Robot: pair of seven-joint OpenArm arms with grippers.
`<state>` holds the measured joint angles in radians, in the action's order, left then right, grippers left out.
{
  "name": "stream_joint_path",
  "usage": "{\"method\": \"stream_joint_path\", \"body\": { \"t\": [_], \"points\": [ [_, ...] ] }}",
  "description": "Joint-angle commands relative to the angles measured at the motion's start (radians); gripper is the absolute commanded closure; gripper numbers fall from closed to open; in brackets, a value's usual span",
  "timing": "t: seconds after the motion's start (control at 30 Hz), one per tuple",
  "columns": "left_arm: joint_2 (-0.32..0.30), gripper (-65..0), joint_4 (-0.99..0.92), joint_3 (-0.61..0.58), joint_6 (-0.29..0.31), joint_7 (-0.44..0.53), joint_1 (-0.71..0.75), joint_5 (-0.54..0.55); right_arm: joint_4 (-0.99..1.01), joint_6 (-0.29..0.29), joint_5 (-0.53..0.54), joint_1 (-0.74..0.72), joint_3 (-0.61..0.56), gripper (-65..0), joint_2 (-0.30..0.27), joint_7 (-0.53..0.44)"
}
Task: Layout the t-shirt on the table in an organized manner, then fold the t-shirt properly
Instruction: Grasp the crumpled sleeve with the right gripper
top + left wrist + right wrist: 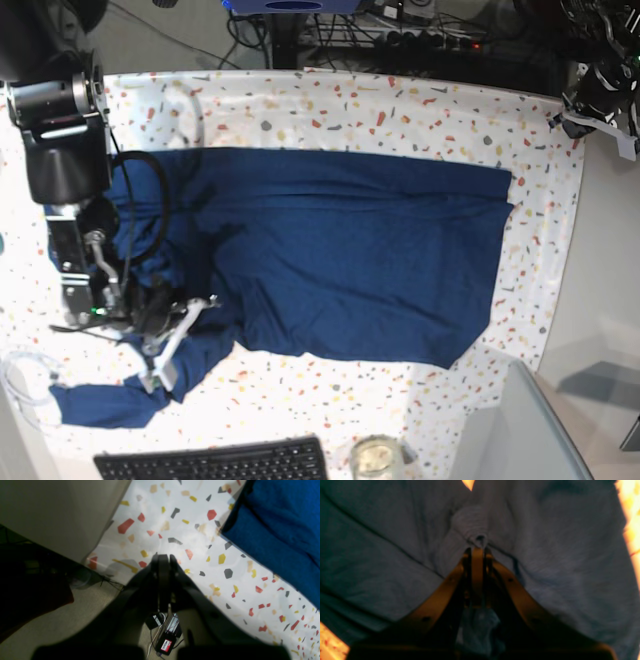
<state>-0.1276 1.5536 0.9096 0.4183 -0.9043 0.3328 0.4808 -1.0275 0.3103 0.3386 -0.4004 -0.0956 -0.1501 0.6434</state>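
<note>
On the table (420,110), right jaws pinch the t-shirt (340,250); left jaws closed, empty.

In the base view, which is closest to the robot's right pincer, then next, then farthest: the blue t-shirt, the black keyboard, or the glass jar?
Measured from the right pincer, at the table's left side:
1. The t-shirt: the pincer is closed on its cloth.
2. The keyboard: at the bottom edge, below the pincer.
3. The jar: at the bottom edge too, farther toward the view's right.
</note>
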Motion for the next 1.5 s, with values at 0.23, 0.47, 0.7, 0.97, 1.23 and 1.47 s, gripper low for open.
{"method": "stream_joint_path", "body": {
  "t": [0.23, 0.47, 0.7, 0.97, 1.23, 1.47],
  "points": [
    [-0.016, 0.0, 0.014, 0.004, 0.003, 0.015, -0.007, 0.011, -0.402, -0.004, 0.000, 0.034, 0.190, -0.5, -0.021, 0.149],
    [-0.016, 0.0, 0.014, 0.004, 0.003, 0.015, -0.008, 0.011, -0.543, -0.001, 0.000, 0.048, 0.274, -0.5, -0.021, 0.168],
    [-0.016, 0.0, 0.014, 0.006, 0.003, 0.015, -0.005, 0.011, -0.655, -0.001, 0.000, 0.048, 0.279, -0.3, -0.023, 0.169],
    [-0.016, 0.0, 0.014, 0.009, 0.003, 0.015, -0.005, 0.011, -0.725, -0.004, 0.000, 0.050, 0.277, -0.3, -0.023, 0.215],
    [-0.016, 0.0, 0.014, 0.004, 0.003, 0.014, -0.010, 0.009, -0.725, 0.000, 0.003, 0.116, 0.270, -0.3, 0.020, 0.226],
    [-0.016, 0.0, 0.014, 0.004, 0.003, 0.014, -0.010, 0.009, -0.725, 0.002, 0.003, 0.162, 0.262, -0.3, 0.099, 0.224]
  ]
}}
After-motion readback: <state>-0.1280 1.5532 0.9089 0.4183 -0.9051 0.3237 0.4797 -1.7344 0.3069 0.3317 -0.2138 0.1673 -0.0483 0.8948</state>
